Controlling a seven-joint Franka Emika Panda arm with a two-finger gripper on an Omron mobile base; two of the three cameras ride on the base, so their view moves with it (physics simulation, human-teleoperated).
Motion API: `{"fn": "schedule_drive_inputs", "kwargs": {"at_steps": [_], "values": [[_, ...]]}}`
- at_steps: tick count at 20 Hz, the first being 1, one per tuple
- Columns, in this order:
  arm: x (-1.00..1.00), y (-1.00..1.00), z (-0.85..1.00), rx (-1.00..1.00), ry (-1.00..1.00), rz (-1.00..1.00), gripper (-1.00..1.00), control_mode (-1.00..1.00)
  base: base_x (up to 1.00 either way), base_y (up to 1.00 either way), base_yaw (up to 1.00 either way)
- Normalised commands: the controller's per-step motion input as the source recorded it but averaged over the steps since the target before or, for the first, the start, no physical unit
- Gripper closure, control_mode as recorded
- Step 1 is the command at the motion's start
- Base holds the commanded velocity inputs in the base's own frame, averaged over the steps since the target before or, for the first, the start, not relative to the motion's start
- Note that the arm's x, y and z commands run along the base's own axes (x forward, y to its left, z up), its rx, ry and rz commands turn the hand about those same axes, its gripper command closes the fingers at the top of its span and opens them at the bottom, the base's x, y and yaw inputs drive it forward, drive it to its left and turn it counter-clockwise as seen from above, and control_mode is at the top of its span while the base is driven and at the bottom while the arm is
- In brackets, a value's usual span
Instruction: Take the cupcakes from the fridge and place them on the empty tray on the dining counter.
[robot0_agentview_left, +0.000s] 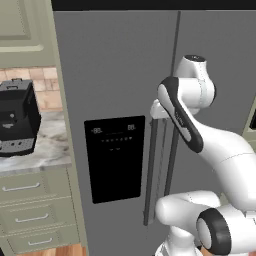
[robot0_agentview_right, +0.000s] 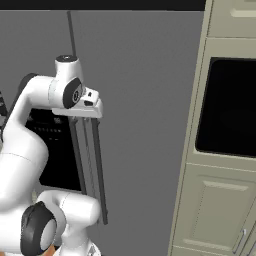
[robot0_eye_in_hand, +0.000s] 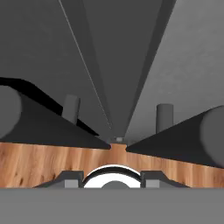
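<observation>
The fridge (robot0_agentview_left: 120, 65) stands straight ahead with both doors closed, its dispenser panel (robot0_agentview_left: 114, 159) on the left door. Two long vertical handles (robot0_agentview_left: 152, 170) run side by side at the seam between the doors, just right of the panel. Left of the fridge a counter (robot0_agentview_left: 42, 150) carries a coffee machine (robot0_agentview_left: 17, 117) near its far wall, with drawers (robot0_agentview_left: 30, 207) below. Right of the fridge stands a tall cabinet (robot0_agentview_right: 220, 210) with a built-in oven (robot0_agentview_right: 227, 107) above a lower door. The robot arm rises in front of the fridge, its pincer (robot0_agentview_right: 89, 111) up against the tops of the handles. From the hand, the two handles (robot0_eye_in_hand: 175, 135) run down toward the floor (robot0_eye_in_hand: 48, 164).
</observation>
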Motion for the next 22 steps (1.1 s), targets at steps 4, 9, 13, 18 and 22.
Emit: {"fn": "schedule_drive_inputs", "kwargs": {"at_steps": [4, 9, 13, 18, 22], "values": [[-0.33, 0.0, 0.0, 0.0, -0.1, 0.0, -1.0, -1.0, 0.0, 0.0, 0.0], [-0.65, -0.04, -0.11, 0.0, -0.33, 0.0, -1.0, -1.0, 0.0, 0.0, 0.0], [-0.58, -0.16, -0.3, 0.01, -0.22, 0.0, -1.0, -1.0, 0.0, 0.0, 0.0], [-0.38, -0.27, -0.29, 0.04, -0.1, 0.0, -1.0, -1.0, 0.0, 0.0, 0.0], [-0.08, -0.22, -0.14, 0.03, -0.03, 0.0, -1.0, -1.0, 0.0, 0.0, 0.0]]}}
